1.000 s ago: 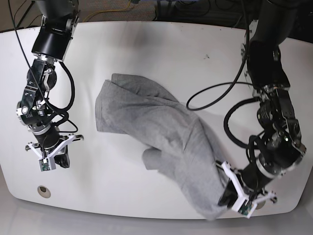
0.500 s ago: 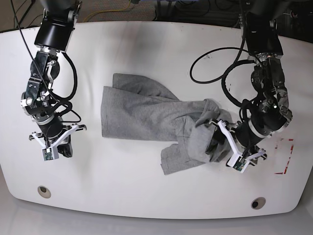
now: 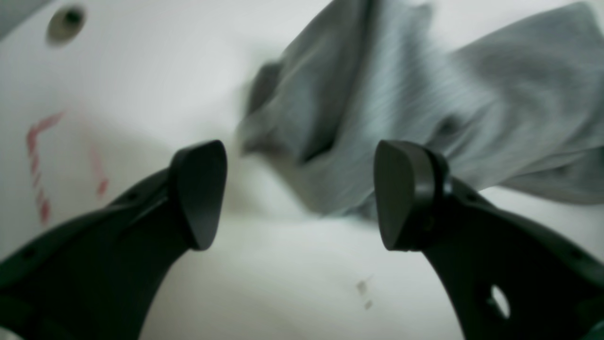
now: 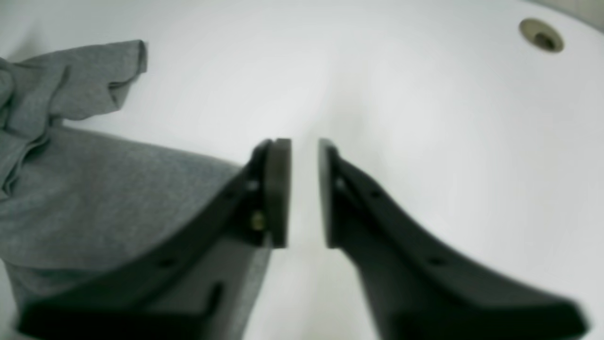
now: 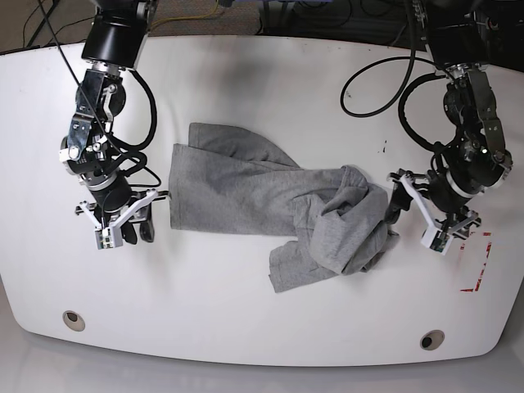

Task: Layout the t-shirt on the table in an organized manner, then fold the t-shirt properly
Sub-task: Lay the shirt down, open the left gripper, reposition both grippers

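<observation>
Left hand (image 5: 417, 214) sits just off the t-shirt's (image 5: 246, 184) bunched end, fingers spread wide, holding nothing; the cloth lies heaped mid-counter (image 5: 262, 327), so the spread isn't done. Right hand (image 5: 131, 221) sits at the shirt's opposite, flatter edge, jaws parted by a narrow gap, empty, probably lining up a pinch there.

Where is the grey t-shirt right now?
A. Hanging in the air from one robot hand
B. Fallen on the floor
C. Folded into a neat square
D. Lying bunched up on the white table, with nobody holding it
D: the t-shirt lies crumpled on the table, and the left gripper has its fingers wide apart with no cloth between them.
</observation>
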Controlling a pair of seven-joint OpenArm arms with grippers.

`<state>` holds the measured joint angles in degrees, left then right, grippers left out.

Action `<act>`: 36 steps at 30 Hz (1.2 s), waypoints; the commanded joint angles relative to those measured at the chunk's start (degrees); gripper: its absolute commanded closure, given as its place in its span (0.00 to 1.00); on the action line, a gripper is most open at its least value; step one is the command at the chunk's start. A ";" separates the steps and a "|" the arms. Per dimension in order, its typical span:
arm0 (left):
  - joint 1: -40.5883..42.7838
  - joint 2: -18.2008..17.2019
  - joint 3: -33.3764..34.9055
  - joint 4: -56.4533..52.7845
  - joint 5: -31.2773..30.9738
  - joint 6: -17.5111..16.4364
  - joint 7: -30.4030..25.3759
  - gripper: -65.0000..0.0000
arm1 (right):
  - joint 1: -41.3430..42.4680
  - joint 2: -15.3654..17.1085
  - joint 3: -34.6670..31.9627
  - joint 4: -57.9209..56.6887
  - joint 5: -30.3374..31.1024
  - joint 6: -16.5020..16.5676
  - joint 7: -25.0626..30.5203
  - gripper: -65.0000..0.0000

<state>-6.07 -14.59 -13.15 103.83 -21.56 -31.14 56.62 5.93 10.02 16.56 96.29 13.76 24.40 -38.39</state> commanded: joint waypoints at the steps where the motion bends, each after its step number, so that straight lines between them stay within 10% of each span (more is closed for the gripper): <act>1: -0.04 -1.54 -1.67 1.18 -0.90 -0.21 -1.37 0.30 | 0.09 -0.83 0.19 0.90 0.79 0.08 1.42 0.49; 8: 1.19 -3.83 -6.24 1.18 -0.90 -0.21 -1.46 0.31 | -1.14 -3.47 -0.07 -1.74 0.79 0.08 1.42 0.10; 36: 2.59 -3.83 -15.64 -1.55 -0.55 -0.21 -1.63 0.31 | 8.53 -3.30 -0.16 -31.54 1.05 0.61 9.07 0.11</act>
<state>-3.27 -17.52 -28.47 101.45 -21.54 -31.38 56.05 12.49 6.35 16.45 66.22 14.28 24.71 -29.54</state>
